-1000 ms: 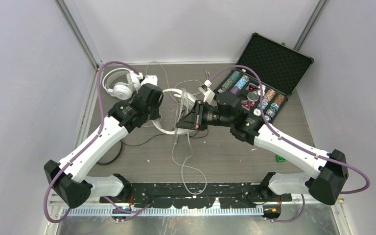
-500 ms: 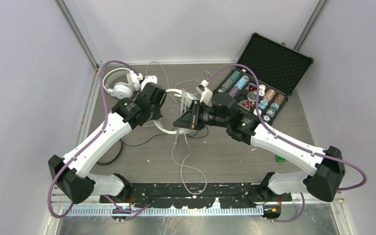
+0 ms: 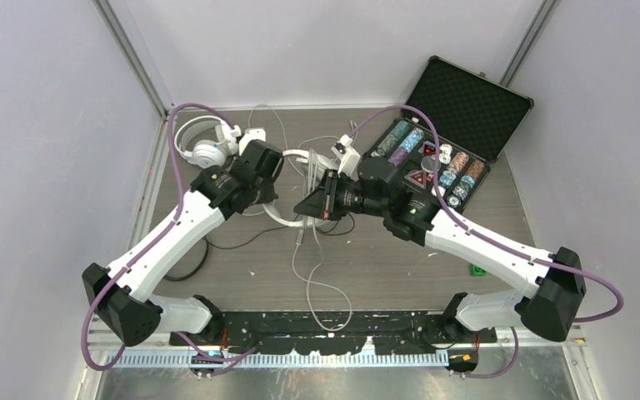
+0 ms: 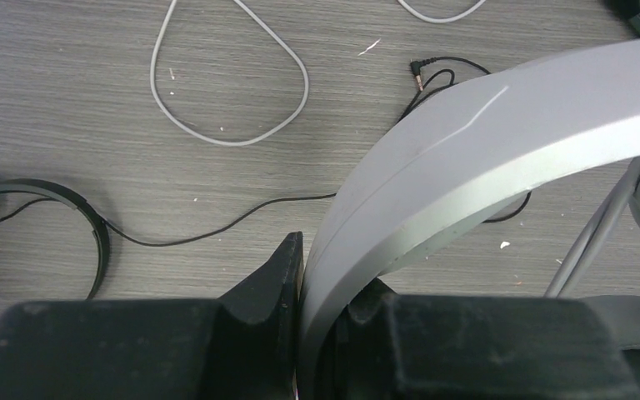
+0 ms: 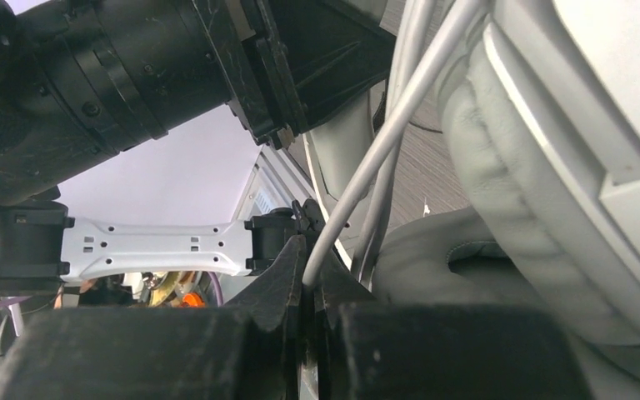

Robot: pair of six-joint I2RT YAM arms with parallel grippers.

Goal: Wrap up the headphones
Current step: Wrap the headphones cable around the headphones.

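Two arms meet at the middle of the top view, and both have a hold: the left gripper has its fingers drawn in tight on the curved band of a white headset, the band arcing up and away to the right of its wrist view. The right gripper is pinched almost closed on a thin white cable that runs up past a padded ear cup filling the right side of its view. From above, more of that cable trails in loose loops toward the bottom of the wooden table. A second white headset lies at the upper left, apart from both grippers. The black headset lies at the left of the left wrist view, its black cable snaking across the wood. An open chip case sits upper right
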